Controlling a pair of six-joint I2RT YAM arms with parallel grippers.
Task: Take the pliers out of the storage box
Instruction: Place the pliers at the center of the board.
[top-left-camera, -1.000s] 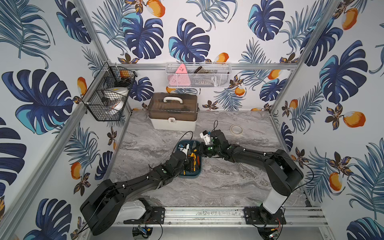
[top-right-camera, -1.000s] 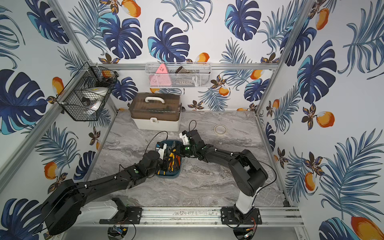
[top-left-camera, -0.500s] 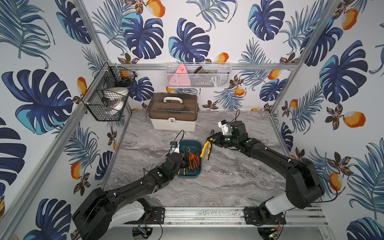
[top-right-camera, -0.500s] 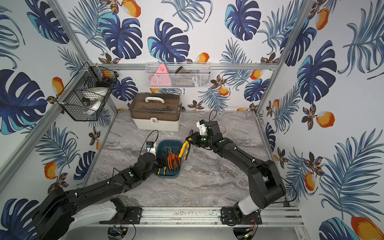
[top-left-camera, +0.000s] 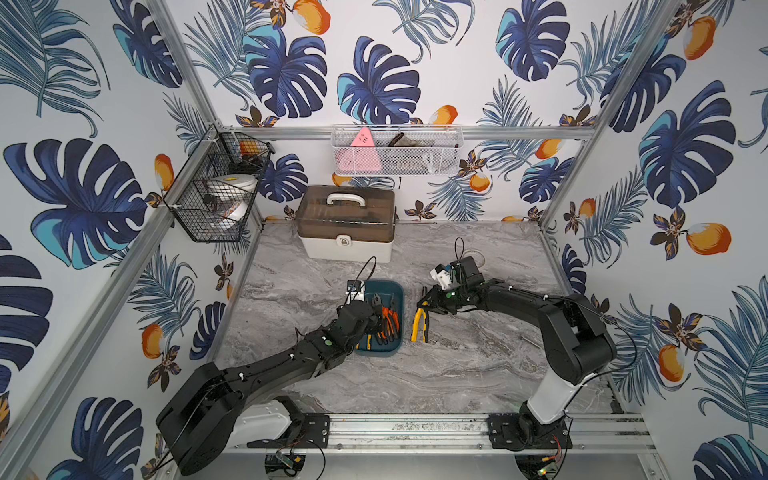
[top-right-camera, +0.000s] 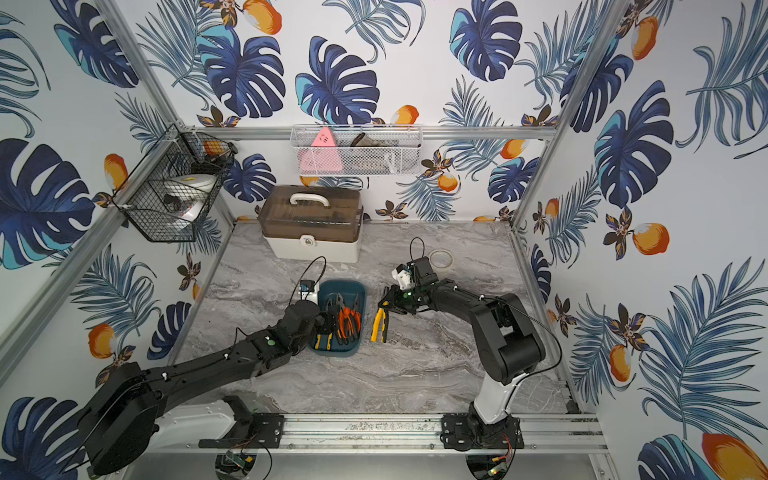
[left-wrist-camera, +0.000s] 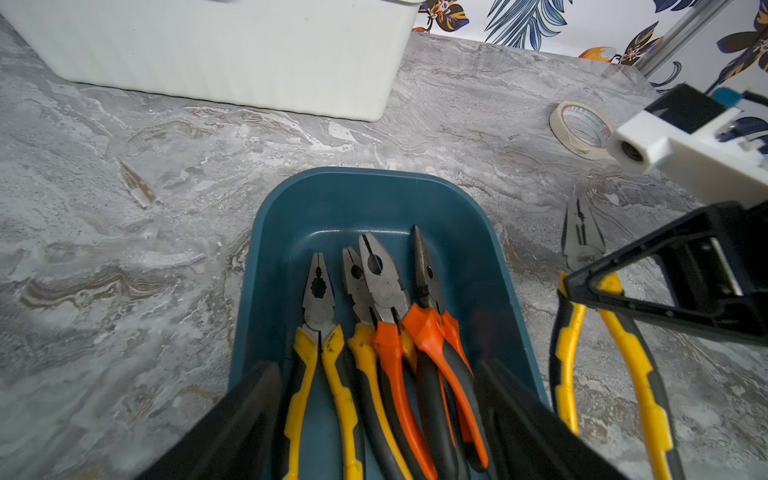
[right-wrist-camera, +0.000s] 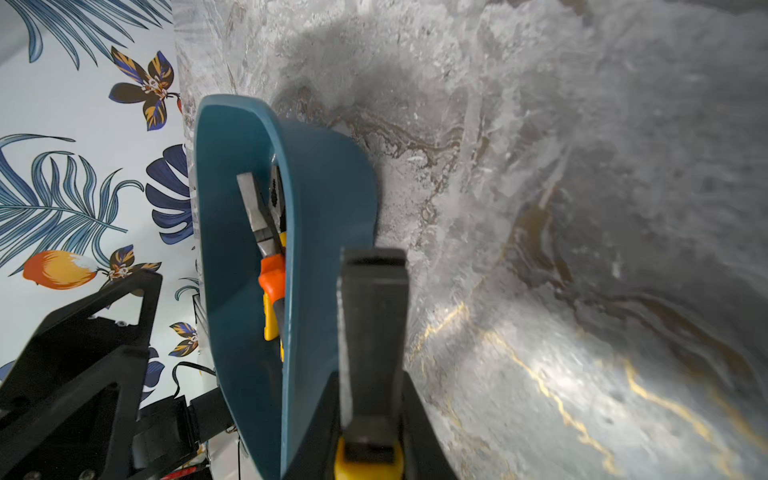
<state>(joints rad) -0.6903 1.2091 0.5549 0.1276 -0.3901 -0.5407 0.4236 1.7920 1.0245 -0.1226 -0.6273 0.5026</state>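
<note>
**One pair out, four left in the box**

My right gripper (top-left-camera: 428, 305) is clamped on a yellow pair (top-left-camera: 419, 326) just right of the box (left-wrist-camera: 353, 208), low at the table (top-left-camera: 478, 365). I cannot tell whether the handles touch it yet. The other four pliers (left-wrist-camera: 382, 316) lie side by side in the box, heads pointing far, handles near.

My left gripper (left-wrist-camera: 374, 370) stands wide apart over the near end of the box, holding nothing. Its fingers (left-wrist-camera: 257, 386) bracket all four sets of handles.

I judge two things matter now. The right should bring its pair flat on the table, clear of the rim, before letting go, so it does not tip or bounce back. The left should not bite the whole bundle. The leftmost yellow pair lies a little apart, while the middle ones overlap. I would shift left, close on that one by its handles, and lift straight up so the box is not dragged.

My left arm reaches low and long from the near left, wrist pointing far along the box. My right arm is folded at the elbow, forearm reaching left, gripper rolled on its side and tipped down.
</note>
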